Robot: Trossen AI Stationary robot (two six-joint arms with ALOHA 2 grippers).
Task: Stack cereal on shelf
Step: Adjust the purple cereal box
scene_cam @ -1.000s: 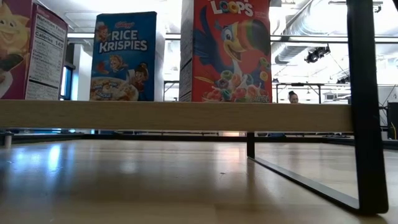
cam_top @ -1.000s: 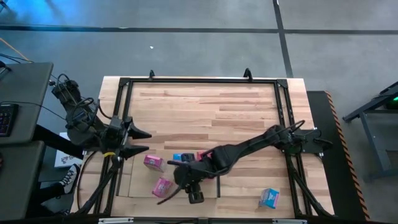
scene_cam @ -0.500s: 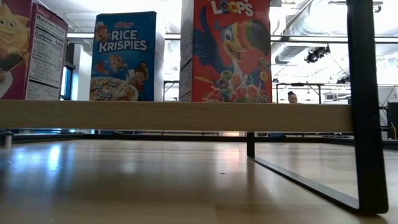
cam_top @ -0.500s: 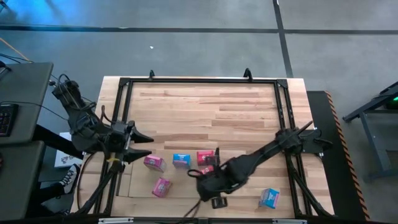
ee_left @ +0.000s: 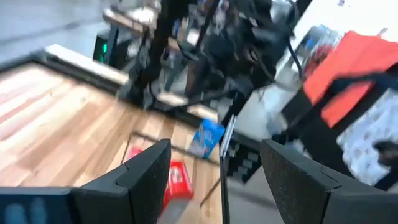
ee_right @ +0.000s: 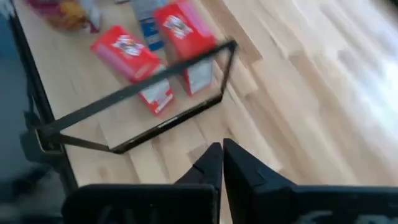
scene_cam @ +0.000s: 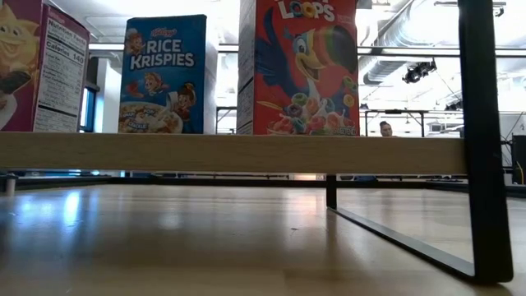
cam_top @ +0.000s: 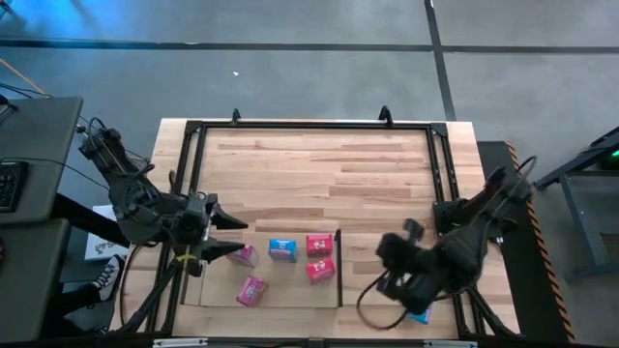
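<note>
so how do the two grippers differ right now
The left gripper is open, fingers spread wide; the right gripper is shut, fingers pressed together. The left one hangs by the pink box at the shelf's left end; the right one is over bare table right of the shelf, near the blue box. Both hold nothing.

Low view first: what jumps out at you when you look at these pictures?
The big bright cereal boxes on the wooden shelf: a red Froot Loops box beside a blue Rice Krispies box. From above, they look like small boxes clustered near the table's front edge, two red ones by a dark upright wall. The right gripper, shut and empty, hangs to their right; the open left gripper is at their left.
</note>
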